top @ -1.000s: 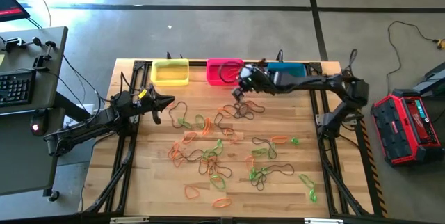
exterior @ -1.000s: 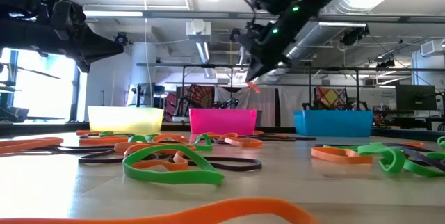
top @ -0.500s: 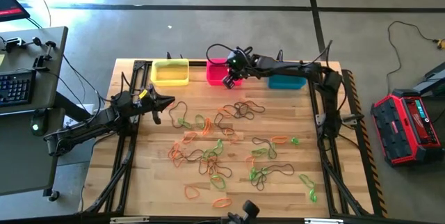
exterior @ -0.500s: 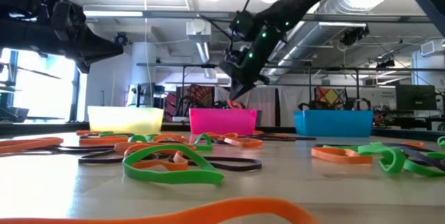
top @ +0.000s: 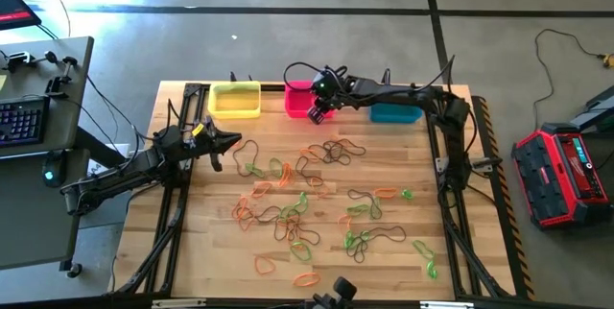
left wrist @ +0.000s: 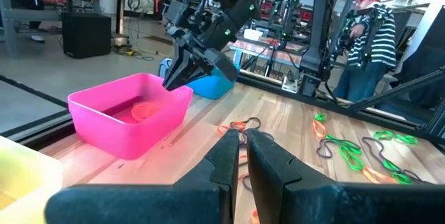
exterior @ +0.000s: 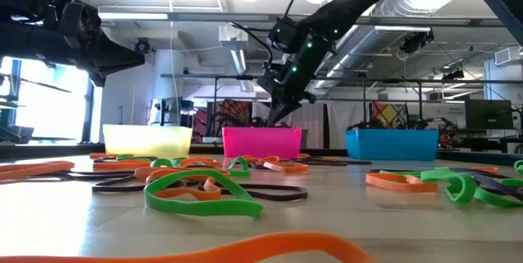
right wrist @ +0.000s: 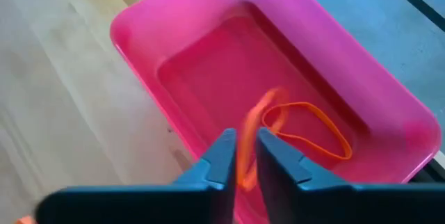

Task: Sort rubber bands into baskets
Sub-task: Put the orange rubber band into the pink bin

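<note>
While the left gripper (top: 233,140) waits above the table's left side with its fingers pressed together on nothing, the right gripper (top: 316,110) hangs over the pink-magenta rectangular plastic basket (right wrist: 174,36), fingertips pointing down at its near rim. Between its narrowly parted fingers sits a thin orange rubber band (right wrist: 254,133) — blurred, its upper loop curling just above the tips, and whether the pads grip it firmly cannot be told. A second orange rubber band (right wrist: 313,130) lies flat on the floor of the pink basket, just beyond the fingertips; in the left wrist view it shows as an orange patch inside the bin.

The pink basket stands in the middle of a row at the table's far edge, with the yellow rectangular plastic basket (top: 235,100) on one side and the teal-blue rectangular plastic basket (top: 396,111) on the other, partly under the right arm. Many green, orange and dark rubber bands (top: 297,213) lie scattered across the light wooden table (top: 206,242) — well apart from both grippers.
</note>
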{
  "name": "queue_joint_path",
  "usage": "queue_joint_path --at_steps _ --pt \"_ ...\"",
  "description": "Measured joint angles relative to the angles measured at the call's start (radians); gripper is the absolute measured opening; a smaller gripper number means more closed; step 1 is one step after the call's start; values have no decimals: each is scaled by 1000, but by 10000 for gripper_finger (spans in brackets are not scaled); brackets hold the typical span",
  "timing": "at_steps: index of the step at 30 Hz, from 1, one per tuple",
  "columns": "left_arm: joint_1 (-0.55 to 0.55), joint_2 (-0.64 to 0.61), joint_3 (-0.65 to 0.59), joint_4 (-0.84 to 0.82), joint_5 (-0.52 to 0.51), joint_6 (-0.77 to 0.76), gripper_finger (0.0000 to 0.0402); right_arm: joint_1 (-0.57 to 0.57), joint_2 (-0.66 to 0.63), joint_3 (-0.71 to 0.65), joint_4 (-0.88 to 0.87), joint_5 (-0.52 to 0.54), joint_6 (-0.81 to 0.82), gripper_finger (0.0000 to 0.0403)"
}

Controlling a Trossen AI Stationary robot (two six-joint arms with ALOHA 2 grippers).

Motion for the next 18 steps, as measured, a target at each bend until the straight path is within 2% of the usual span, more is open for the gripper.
queue_joint_path --at_steps 4,8,11,16,18 --pt "0 0 0 0 0 0 23 1 0 17 -17 4 0 95" --pt "0 0 0 0 -9 0 23 1 -4 56 -62 29 -13 102" --pt "0 0 0 1 -9 -1 23 6 -27 73 -80 49 -54 83" --pt "0 0 0 8 0 -5 22 31 -66 74 -73 39 -93 11" --pt "0 0 0 15 8 5 15 41 -65 74 -68 34 -96 9"
